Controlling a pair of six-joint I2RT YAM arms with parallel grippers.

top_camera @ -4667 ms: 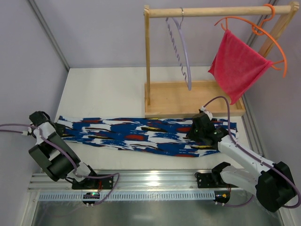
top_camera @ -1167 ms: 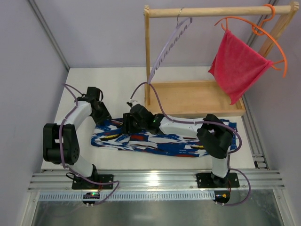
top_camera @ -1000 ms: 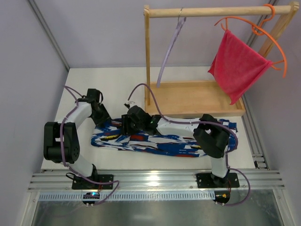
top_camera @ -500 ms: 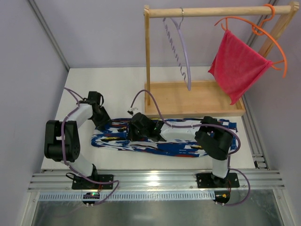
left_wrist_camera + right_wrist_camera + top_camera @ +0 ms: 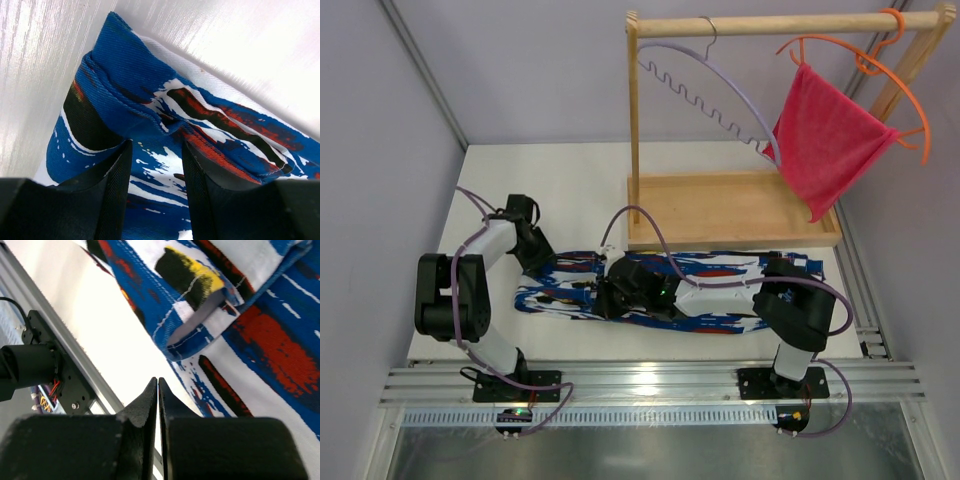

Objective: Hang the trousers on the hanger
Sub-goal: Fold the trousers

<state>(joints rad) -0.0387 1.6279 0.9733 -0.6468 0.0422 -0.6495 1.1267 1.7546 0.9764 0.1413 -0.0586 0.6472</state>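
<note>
The trousers (image 5: 565, 298) lie flat on the table (image 5: 560, 190), stretched left to right in front of the wooden rack (image 5: 720, 210). None of the cloth is raised toward the hanger (image 5: 703, 97). Their left end is doubled over into a thick fold. The left claw (image 5: 156, 150) straddles this fold. Its fingers stand partly apart with the cloth lying beneath the open gap, not gripped. The right claw (image 5: 158, 381) sits at the near edge of the cloth, left of centre, and is closed tip to tip. The wrist view shows no fabric between its fingers, only a loose hem just beside them. The right arm extends over the trousers. The hanger hangs by its metal hook from the rail (image 5: 770, 22), well apart from the trousers. Its wavy bar slants down to the right, and its end comes just beside the pink-red cloth (image 5: 825, 140) on the orange hanger (image 5: 880, 65).

Hazards, as judged:
(a) A lift by the right claw as it stands would bring up nothing, since its tips meet beside the hem and not on it. If only the left claw then took hold, the trousers would rise from one end only and trail.
(b) The hanger is held by its hook alone, so a push from threaded cloth could turn it or knock it off the rail.
(c) Long soft legs draped unevenly would slide off the bar.
(d) The neighbouring cloth could snag.
</note>
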